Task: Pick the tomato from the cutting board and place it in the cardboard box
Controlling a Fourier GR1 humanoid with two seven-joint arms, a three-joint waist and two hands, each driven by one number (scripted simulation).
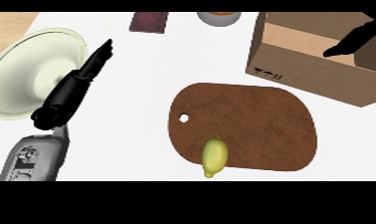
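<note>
No tomato shows anywhere in the head view. The brown cutting board (257,118) lies at centre right and carries only a yellow-green lemon-like fruit (214,155) at its near edge. The open cardboard box (294,63) stands at the upper right. My right hand (352,40) hangs over the box's opening, its fingers stretched down and left, open, with nothing seen in it. My left hand (81,81) rests open at the left, fingers pointing up, in front of the plate.
A large cream plate (33,68) lies at the left edge, partly behind the left hand. A dark red block (149,21) and a grey bowl with orange contents (219,17) sit at the far edge of the white counter.
</note>
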